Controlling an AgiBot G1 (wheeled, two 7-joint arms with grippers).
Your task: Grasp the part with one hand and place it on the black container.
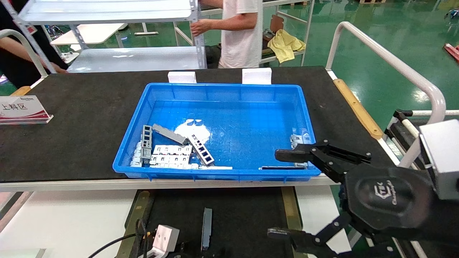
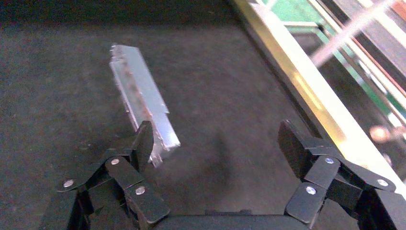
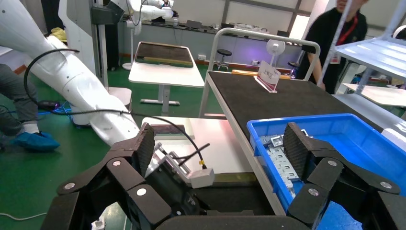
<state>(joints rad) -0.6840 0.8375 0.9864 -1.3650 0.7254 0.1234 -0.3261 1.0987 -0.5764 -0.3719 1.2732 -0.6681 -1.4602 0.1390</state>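
Observation:
The part (image 1: 206, 227), a slim silver-grey bar, lies flat on the black container (image 1: 244, 215) between its olive-brass strips (image 1: 288, 208). In the left wrist view the part (image 2: 141, 103) rests on the black surface (image 2: 220, 81). My left gripper (image 2: 218, 143) is open just above the surface, with one fingertip (image 2: 145, 141) against the bar's near end and nothing between the jaws. Only its wrist (image 1: 163, 240) shows in the head view. My right gripper (image 1: 274, 193) is open and empty, held at the blue bin's (image 1: 229, 89) front right corner.
The blue bin holds several grey bars and white plates (image 1: 168, 152) in its front left corner and one more part (image 1: 299, 139) at its right wall. A sign (image 1: 21, 109) stands far left. A white railing (image 1: 387, 61) runs along the right, and a person (image 1: 240, 32) stands behind.

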